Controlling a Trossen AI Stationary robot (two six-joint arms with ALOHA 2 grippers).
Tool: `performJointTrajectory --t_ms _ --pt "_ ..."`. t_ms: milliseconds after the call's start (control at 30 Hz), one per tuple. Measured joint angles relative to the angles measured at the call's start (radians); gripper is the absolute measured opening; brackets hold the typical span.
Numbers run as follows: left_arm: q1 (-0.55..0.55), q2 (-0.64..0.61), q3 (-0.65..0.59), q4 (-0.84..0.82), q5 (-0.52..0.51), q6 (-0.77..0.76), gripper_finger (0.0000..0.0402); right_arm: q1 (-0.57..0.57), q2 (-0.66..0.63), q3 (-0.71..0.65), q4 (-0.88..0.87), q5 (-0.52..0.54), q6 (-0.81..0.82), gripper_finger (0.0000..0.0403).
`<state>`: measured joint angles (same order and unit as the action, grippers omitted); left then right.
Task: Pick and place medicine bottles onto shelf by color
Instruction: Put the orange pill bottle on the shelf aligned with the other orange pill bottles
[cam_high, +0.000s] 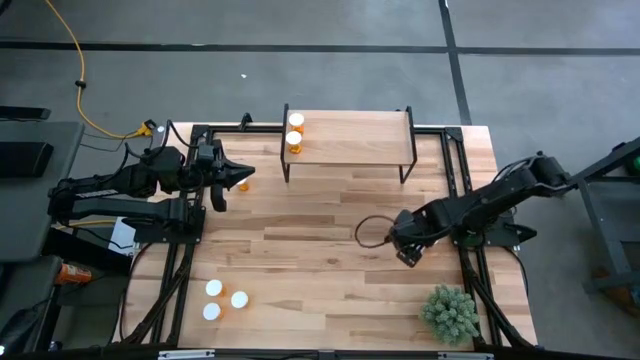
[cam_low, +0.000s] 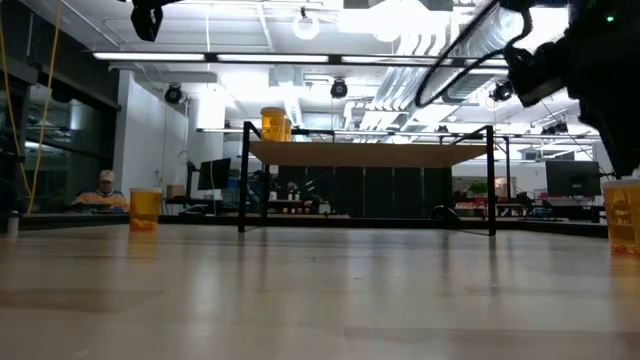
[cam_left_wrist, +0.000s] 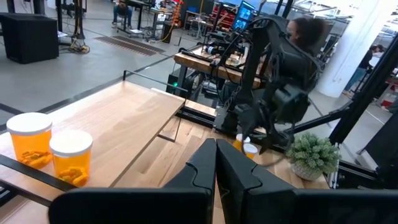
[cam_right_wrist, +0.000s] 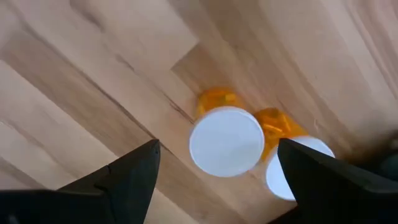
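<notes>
So far I count two bottles (cam_high: 295, 132) on the shelf (cam_high: 360, 138), standing close together at its left end, upper-middle of the high view; rest of the board is bare. Left to do: three bottles (cam_high: 225, 300) clustered lower left on the table, plus two under the right gripper (cam_high: 408, 253), which the right wrist view shows as white caps (cam_right_wrist: 226, 141) between its spread-apart fingers; nothing gripped yet, so I judge a pick is just being lined up. Left gripper (cam_high: 225, 180) sits at left of the shelf w/ fingers pinched together; there's an orange bit (cam_high: 243, 184) at its tip in the high view, but I can't tell if that's a bottle it's holding or one on the table beyond it, since the left wrist view shows no bottle between its fingers. Low view cuts one bottle (cam_low: 622, 218) off at the right edge. Bottle colours all look alike to me, so sorting rule unclear. Plant (cam_high: 450, 312) lower right, untouched.
</notes>
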<state>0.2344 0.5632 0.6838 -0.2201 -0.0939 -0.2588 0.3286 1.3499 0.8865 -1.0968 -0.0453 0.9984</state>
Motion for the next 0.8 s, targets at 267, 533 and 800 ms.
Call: performJointTrajectory --t_ms 267,533,800 --pt "0.0 0.0 0.0 0.0 0.0 0.0 0.0 0.0 0.123 0.0 -0.01 -0.029 -0.087 0.0316" --pt "0.0 0.0 0.0 0.001 0.0 0.0 0.0 0.0 0.141 0.0 -0.001 -0.034 -0.109 0.0308" --pt "0.0 0.0 0.0 0.001 -0.026 0.0 0.0 0.0 0.14 0.0 -0.006 -0.034 -0.108 0.0244"
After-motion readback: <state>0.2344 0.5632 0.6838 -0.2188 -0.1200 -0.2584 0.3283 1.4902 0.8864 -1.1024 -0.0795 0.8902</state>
